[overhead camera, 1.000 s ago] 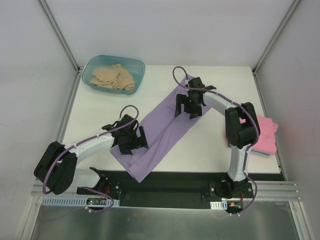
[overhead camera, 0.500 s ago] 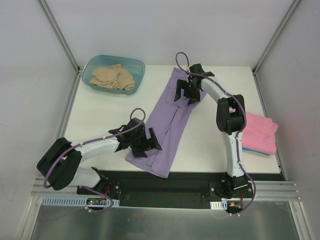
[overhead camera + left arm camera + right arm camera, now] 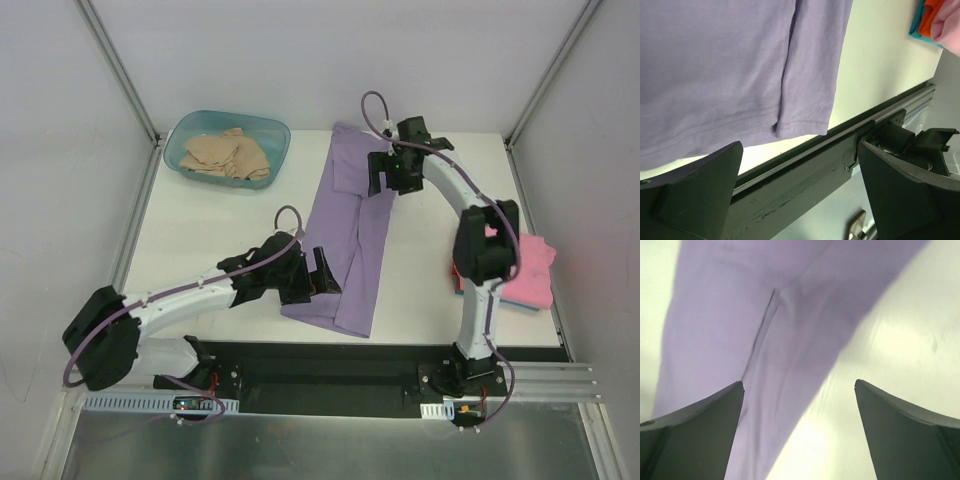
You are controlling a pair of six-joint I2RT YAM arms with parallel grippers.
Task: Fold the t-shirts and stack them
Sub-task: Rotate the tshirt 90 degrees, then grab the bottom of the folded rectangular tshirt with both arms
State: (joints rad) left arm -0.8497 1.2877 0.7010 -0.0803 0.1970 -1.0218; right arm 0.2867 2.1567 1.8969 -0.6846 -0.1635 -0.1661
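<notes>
Right now I see the lavender t-shirt (image 3: 348, 240) lying as a long folded strip down the middle of the table (image 3: 200, 230). My left gripper (image 3: 312, 282) sits at its near end, my right gripper (image 3: 388, 176) at its far end, both with fingers spread wide. A pink t-shirt (image 3: 525, 270) lies at the right edge.

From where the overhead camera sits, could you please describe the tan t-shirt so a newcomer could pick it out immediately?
Start at the white table and go to its far left corner, where a teal plastic tub sits. The tan t-shirt lies crumpled inside that tub. Unlike the lavender shirt spread long on the table between the arms and the pink shirt at the right edge, it is bunched up and contained.
</notes>
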